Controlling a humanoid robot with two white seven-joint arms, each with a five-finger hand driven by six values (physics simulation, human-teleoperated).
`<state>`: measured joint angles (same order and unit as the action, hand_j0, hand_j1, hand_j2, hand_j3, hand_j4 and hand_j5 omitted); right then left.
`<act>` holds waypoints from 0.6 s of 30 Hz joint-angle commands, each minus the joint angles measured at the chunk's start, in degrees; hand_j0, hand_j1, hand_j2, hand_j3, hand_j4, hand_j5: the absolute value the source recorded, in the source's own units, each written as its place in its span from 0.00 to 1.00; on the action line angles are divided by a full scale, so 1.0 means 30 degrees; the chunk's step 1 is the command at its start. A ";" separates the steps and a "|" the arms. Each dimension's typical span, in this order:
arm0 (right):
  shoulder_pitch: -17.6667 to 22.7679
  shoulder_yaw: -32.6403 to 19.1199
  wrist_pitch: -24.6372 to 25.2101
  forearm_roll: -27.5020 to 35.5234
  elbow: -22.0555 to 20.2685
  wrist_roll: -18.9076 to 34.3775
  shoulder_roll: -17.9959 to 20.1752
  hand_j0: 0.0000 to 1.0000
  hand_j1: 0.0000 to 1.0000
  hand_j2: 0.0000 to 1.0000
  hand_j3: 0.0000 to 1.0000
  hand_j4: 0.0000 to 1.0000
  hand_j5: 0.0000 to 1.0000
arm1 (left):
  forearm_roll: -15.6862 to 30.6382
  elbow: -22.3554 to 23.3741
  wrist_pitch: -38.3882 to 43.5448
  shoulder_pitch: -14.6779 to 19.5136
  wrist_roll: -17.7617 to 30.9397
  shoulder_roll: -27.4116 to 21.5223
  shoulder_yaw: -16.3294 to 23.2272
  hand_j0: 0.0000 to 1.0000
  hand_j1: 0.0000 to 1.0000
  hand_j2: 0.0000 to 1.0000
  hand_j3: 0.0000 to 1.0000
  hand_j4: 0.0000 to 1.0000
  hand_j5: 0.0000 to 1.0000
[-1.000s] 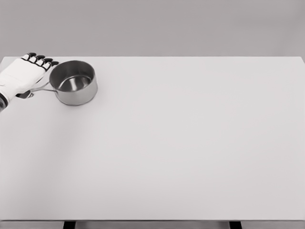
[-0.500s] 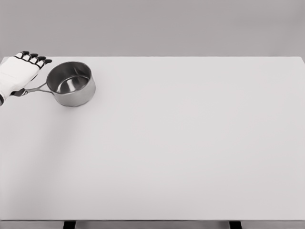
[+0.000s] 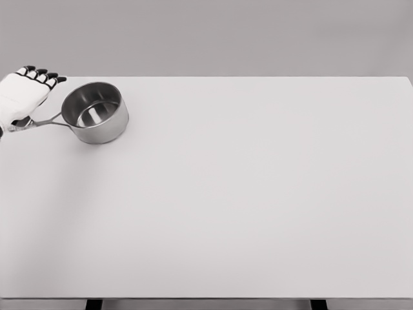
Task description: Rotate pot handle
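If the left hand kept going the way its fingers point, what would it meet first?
Likely nothing: the left hand points up and slightly right, toward the table's far edge, passing left of the pot. Depth is uncertain.

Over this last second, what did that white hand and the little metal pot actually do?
The white left hand slid left toward the table's edge, so more of the thin handle now shows. The small shiny steel saucepan shifted slightly left with it. I cannot tell whether the hand grips the handle or only rests over its end. The handle points left as before, and the white table is unchanged.
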<state>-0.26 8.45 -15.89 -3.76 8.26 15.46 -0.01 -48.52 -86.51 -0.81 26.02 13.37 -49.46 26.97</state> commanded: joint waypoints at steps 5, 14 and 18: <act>0.0000 -0.0003 -0.0005 -0.0008 -0.0001 0.0004 0.0002 1.00 1.00 1.00 1.00 1.00 1.00 | -0.0174 0.0125 -0.0022 0.0059 0.0056 -0.0007 0.0006 1.00 1.00 1.00 1.00 1.00 1.00; -0.0029 -0.0003 -0.0005 -0.0008 -0.0001 0.0004 0.0002 1.00 1.00 1.00 1.00 1.00 1.00 | 0.0908 -0.1076 0.0007 0.0030 0.0114 -0.0621 -0.0024 1.00 1.00 1.00 1.00 1.00 1.00; -0.0029 -0.0003 -0.0005 -0.0008 -0.0001 0.0004 0.0002 1.00 1.00 1.00 1.00 1.00 1.00 | 0.2461 -0.2336 -0.0022 -0.0117 0.0056 -0.1735 -0.0024 1.00 1.00 1.00 1.00 1.00 1.00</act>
<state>-0.35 8.44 -15.89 -3.75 8.26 15.46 -0.01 -42.97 -91.84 -0.84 25.49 13.65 -53.15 26.98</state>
